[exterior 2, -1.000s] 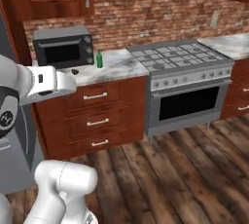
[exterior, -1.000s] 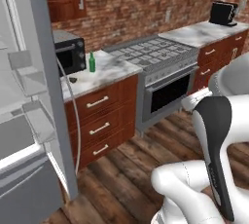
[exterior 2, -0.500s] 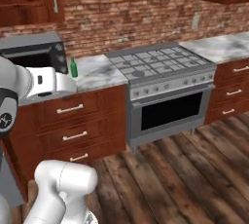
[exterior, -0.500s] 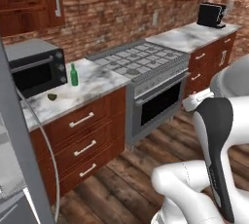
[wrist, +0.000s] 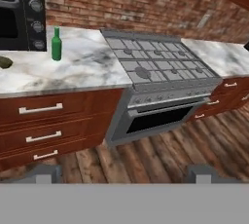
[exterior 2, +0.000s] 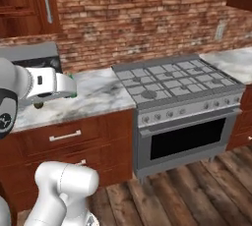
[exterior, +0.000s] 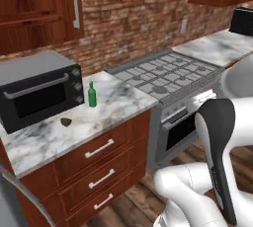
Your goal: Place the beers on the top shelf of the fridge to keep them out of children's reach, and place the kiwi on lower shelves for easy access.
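Approach stage: gripper (wrist: 124, 172) spread and empty, bottle (wrist: 57, 44) and kiwi (wrist: 4, 62) upper left on the counter (wrist: 82, 69); next, reach for the bottle.

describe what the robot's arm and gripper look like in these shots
The arm is glossy white with rounded, bulbous links and a long dark charcoal panel along one link. In the right base view a white link bears a round dark grey joint cap with a small white mark. The gripper shows two small, blocky dark grey fingertips. No cables are visible.

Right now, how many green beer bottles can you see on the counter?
1: the beer bottle stands on the marble counter beside the black oven, near the kiwi. Another may be elsewhere.
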You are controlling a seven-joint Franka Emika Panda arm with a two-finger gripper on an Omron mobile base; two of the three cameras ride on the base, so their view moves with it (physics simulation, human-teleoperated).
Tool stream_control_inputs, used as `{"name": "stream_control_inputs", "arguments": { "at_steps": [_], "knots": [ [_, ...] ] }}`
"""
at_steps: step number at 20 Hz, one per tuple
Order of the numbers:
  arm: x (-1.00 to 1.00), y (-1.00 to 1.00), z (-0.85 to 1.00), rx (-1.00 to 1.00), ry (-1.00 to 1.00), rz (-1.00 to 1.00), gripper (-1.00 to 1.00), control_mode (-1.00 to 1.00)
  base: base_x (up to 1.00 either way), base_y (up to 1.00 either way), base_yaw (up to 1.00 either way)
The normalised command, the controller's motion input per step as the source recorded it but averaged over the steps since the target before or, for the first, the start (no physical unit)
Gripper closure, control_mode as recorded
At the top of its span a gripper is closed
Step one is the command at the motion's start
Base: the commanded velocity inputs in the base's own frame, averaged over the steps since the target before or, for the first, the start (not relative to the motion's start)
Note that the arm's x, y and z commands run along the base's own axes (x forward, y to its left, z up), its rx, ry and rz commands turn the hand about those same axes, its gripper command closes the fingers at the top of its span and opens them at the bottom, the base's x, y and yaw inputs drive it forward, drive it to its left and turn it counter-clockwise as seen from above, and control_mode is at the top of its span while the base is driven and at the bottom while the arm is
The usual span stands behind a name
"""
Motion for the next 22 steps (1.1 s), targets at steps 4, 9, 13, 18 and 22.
{"name": "stream_control_inputs", "arguments": {
  "at_steps": [4,9,13,18,22],
  "knots": [
    [0.0,0.0,0.0,0.0,0.0,0.0,-1.0,1.0,0.69,0.0,0.33],
    [0.0,0.0,0.0,0.0,0.0,0.0,-1.0,1.0,0.42,0.01,0.39],
    [0.0,0.0,0.0,0.0,0.0,0.0,-1.0,1.0,0.39,0.0,0.39],
    [0.0,0.0,0.0,0.0,0.0,0.0,-1.0,1.0,0.49,0.0,0.38],
    [0.0,0.0,0.0,0.0,0.0,0.0,-1.0,1.0,0.56,0.0,0.37]
  ]
}}
